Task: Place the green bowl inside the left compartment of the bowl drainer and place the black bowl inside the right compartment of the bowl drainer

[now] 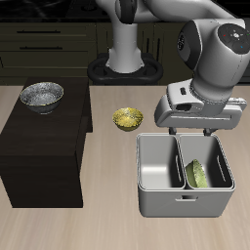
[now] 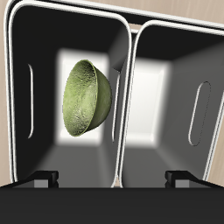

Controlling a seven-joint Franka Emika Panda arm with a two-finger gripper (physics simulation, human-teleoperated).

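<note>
One green bowl [image 1: 197,173] lies inside the drainer [image 1: 184,201]. It stands on edge, tilted, in the compartment farther from the cabinet, leaning near the divider. In the wrist view the green bowl [image 2: 87,97] shows its mottled inside, resting against a well wall, clear of the gripper.

One drainer is present: a grey tub with rounded corners, two wells side by side, and a handle slot on its front face. The well nearer the cabinet holds nothing. In the wrist view the drainer [image 2: 131,61] shows both wells from above, with slots in the outer walls.

One black bowl [image 1: 42,95] sits upright on top of a dark cabinet [image 1: 39,156], near its back corner, well apart from the drainer. Its speckled silvery inside faces up.

One yellow bowl [image 1: 127,118] rests upright on the table [image 1: 98,229], between the cabinet and the drainer, farther back than the drainer and apart from both.

One gripper [image 1: 192,132] hangs above the drainer's back rim. Its two fingertips [image 2: 45,178] are spread wide apart at the edge of the wrist view, and nothing sits between them; the gripper is released and touches no bowl.

Count: three bowls, one drainer, one cabinet.
</note>
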